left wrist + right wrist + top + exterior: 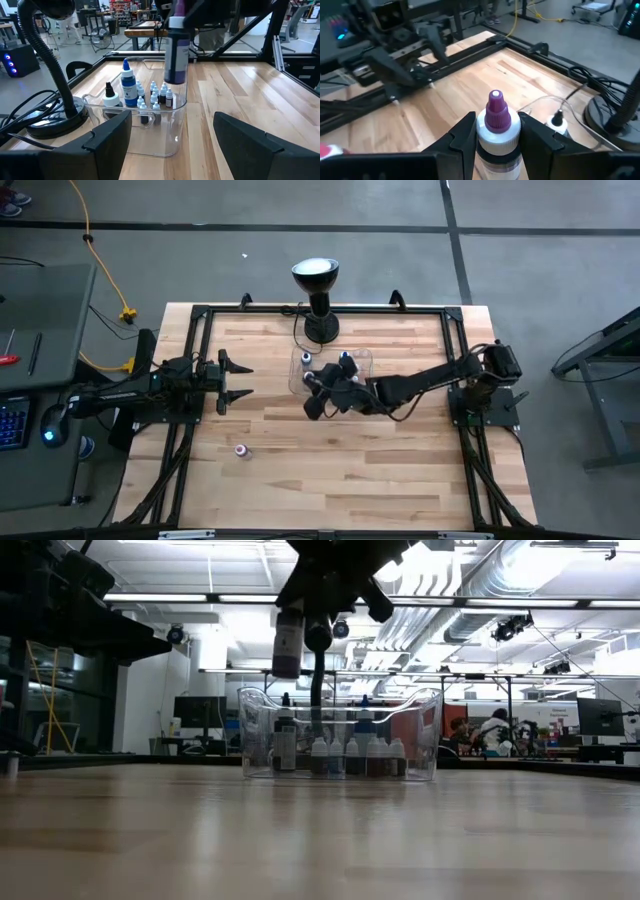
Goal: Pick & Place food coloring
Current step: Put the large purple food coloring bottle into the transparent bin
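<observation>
1. Held bottle (496, 131): purple-capped food coloring bottle, clamped between both fingers of the right gripper (496, 137); cap up, long axis vertical. Located centre of the high view, upper centre of the low view, raised clear above the table (400, 470).
2. Clear plastic tray (340, 735): directly beneath and slightly right of the held bottle in the low view. Contains a row of small white-capped bottles (355, 755) plus a taller blue bottle (128, 82).
3. Governing relation: bottle hangs above the tray's left-hand portion in the low view, body parallel to the tray walls. Probable next motion, judged only from this layout: either straight lift away or straight descent into the tray.
4. Stray pink bottle (241, 450): lower left of the high view, alone on the wood, well apart from the tray.
5. Left gripper (238, 380): left-centre of the high view, fingers spread, empty, waiting; nearer to the stray bottle than the right arm.
6. Black lamp (317, 290): upper centre of the high view, base just beside the tray.
7. Obscured: tray largely covered by the right arm in the high view; exact bottle count not determinable; lower body of the held bottle cut off in the right wrist view.
</observation>
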`<state>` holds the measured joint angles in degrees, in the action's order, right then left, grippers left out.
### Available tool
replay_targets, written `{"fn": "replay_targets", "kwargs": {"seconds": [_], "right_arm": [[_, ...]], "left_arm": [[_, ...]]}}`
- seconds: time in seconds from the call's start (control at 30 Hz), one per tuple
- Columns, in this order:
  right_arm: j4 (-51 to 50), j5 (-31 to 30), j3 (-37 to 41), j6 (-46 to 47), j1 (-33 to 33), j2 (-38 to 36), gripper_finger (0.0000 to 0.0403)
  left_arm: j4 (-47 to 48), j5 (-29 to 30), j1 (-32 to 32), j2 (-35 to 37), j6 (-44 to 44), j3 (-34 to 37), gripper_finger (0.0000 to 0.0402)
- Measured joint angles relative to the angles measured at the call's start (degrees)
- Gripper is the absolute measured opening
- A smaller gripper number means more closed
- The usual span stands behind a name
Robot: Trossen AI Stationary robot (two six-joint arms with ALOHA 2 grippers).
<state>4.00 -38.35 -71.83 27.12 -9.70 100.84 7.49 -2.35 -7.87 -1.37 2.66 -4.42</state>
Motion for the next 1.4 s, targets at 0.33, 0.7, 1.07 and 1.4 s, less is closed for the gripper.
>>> {"fn": "replay_targets", "kwargs": {"seconds": [0.33,0.7,1.07,1.4], "right_arm": [[-0.78,0.64,0.00,0.25,1.40,0.00,0.0114],[-6.94,3.00,-1.49,2.90,5.02,0.57,0.0114],[-7.67,4.60,-6.92,1.53,7.31,7.72,0.0114],[-5.40,4.53,-6.99,4.40,8.48,12.47,0.0116]], "left_arm": [[0.00,0.00,-0.01,0.00,-0.01,-0.01,0.0278],[0.00,0.00,0.01,0.00,0.01,0.01,0.0278],[0.01,0.00,0.01,0.00,0.01,0.00,0.0278],[0.00,-0.02,0.02,0.00,0.00,0.00,0.0278]]}}
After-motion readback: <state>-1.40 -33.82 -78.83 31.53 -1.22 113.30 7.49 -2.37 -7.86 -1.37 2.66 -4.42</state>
